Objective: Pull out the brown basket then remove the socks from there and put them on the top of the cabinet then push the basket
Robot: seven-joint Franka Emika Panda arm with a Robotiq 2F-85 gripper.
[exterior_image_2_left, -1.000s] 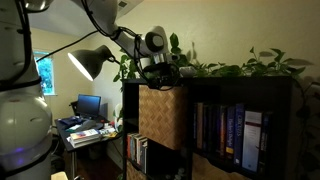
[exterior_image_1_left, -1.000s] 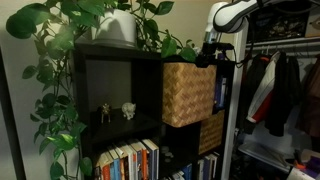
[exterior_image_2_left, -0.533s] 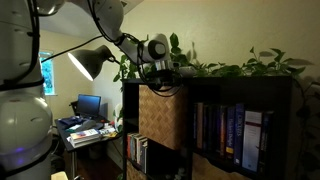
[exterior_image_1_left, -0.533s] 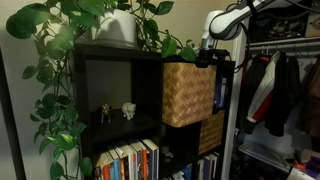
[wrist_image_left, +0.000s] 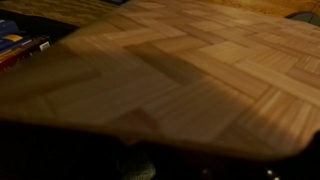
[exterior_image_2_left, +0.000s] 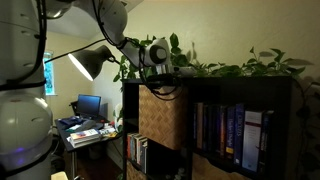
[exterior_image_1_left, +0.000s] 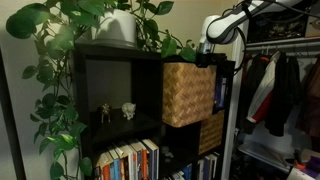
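Observation:
The brown basket (exterior_image_1_left: 188,93), light woven wicker, sticks out of the top middle compartment of the dark cabinet (exterior_image_1_left: 115,75); it also shows in an exterior view (exterior_image_2_left: 160,115). My gripper (exterior_image_1_left: 207,60) hangs at the basket's open top, and its fingers dip behind the rim (exterior_image_2_left: 159,84). The rim hides how the jaws stand. In the wrist view, blurred checkered weave of the basket (wrist_image_left: 180,70) fills most of the picture, with darkness below. The socks are hidden.
Leafy plants and a white pot (exterior_image_1_left: 118,28) stand on the cabinet top. Small figurines (exterior_image_1_left: 115,112), books (exterior_image_1_left: 130,160) and a smaller darker basket (exterior_image_1_left: 210,130) fill other compartments. A clothes rack (exterior_image_1_left: 285,90) stands beside the cabinet. A lamp (exterior_image_2_left: 90,62) and a desk (exterior_image_2_left: 85,125) stand on its other side.
The wrist has sunk a little toward the basket's open top. The basket has not moved.

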